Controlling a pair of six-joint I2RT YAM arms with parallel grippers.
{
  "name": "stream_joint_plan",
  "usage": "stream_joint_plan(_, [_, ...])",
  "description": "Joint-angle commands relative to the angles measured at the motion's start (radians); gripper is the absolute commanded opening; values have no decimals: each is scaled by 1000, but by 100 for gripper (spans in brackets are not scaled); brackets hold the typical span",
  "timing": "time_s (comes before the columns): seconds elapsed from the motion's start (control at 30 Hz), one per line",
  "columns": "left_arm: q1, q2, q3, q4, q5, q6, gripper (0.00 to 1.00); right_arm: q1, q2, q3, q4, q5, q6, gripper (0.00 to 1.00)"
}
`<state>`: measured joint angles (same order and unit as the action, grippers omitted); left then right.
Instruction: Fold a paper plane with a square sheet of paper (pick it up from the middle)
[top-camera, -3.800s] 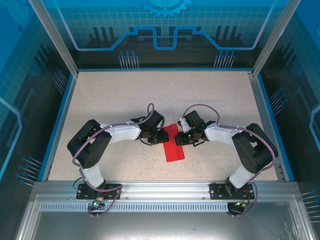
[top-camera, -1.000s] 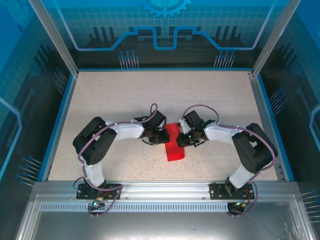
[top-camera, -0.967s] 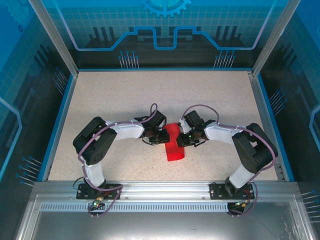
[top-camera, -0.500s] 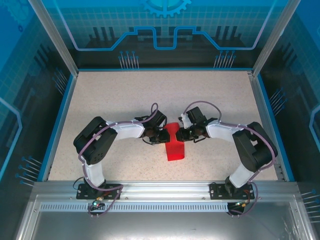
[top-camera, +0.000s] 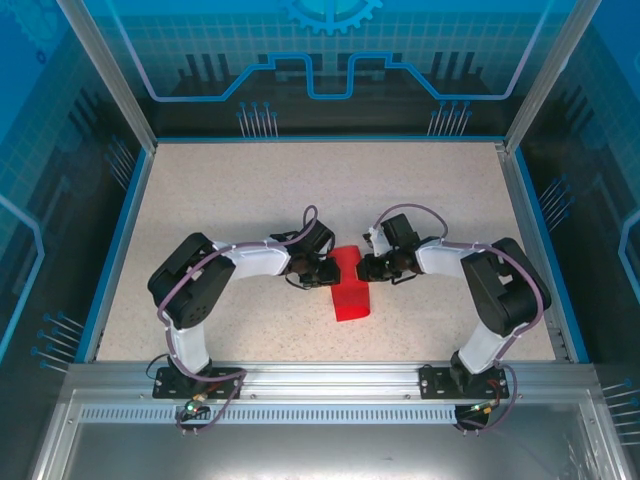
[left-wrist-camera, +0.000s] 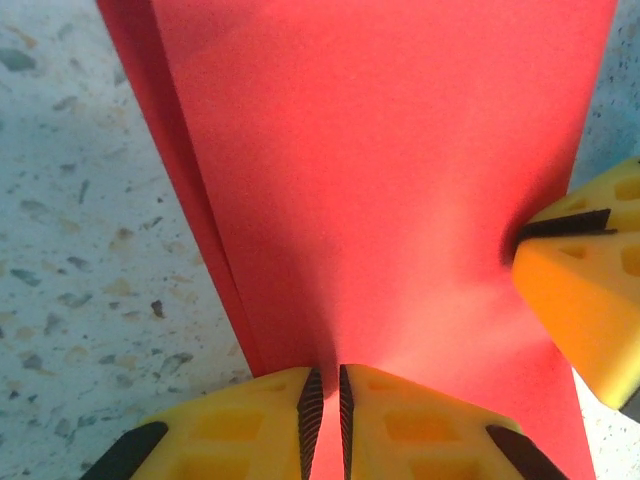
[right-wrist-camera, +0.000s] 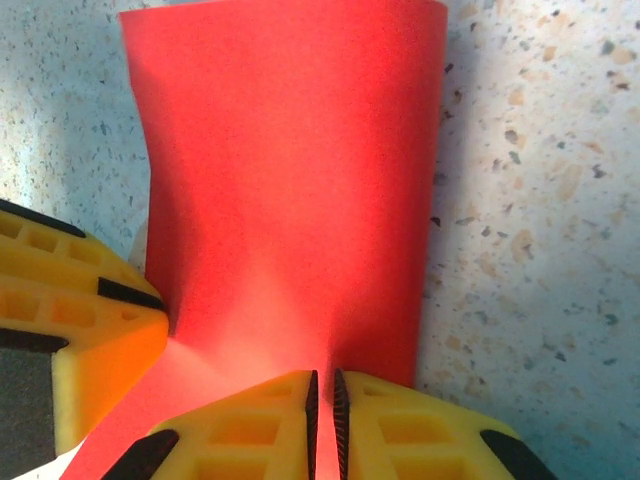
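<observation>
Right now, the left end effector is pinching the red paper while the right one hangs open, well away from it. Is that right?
Not quite. The right end effector is not open or away: the right wrist view shows it shut on the edge of the red paper too. The left end effector is pinching the paper, as you said.

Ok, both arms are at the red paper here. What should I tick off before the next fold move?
1. Left gripper shut on the red paper: ok.
2. Right gripper shut on the same paper: ok.
3. Grips on opposite long edges, facing each other: ok.
4. Paper folded into a narrow strip, not a flat square: ok.
5. Paper lifted off the table: no.
6. Layers flush along the edges: cannot tell.
</observation>
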<state>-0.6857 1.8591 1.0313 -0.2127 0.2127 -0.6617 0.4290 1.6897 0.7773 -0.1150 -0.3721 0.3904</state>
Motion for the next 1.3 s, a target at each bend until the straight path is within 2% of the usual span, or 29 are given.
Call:
stream_joint_plan(0.0, [-4,71,-8,-99,-88,43,18,-12,-44,-6,4,-30,20,15])
stream_joint_plan(0.2, [-3,70,4,-110,-90,58,18,-9,15,36,62,-63,53,15])
stream_joint_plan(0.53, [-4,58,1,-142,-109,73,18,-44,123,89,53,2,44,14])
stream_joint_plan(0.8, [-4,60,1,-157,-121,83,18,-76,117,97,32,48,64,14])
stream_joint_plan(1.07, [-4,68,3,-152,-116,85,18,-57,122,170,50,-23,80,15])
stream_joint_plan(1.27, [-4,66,6,-160,-119,88,18,-53,188,186,67,-19,80,15])
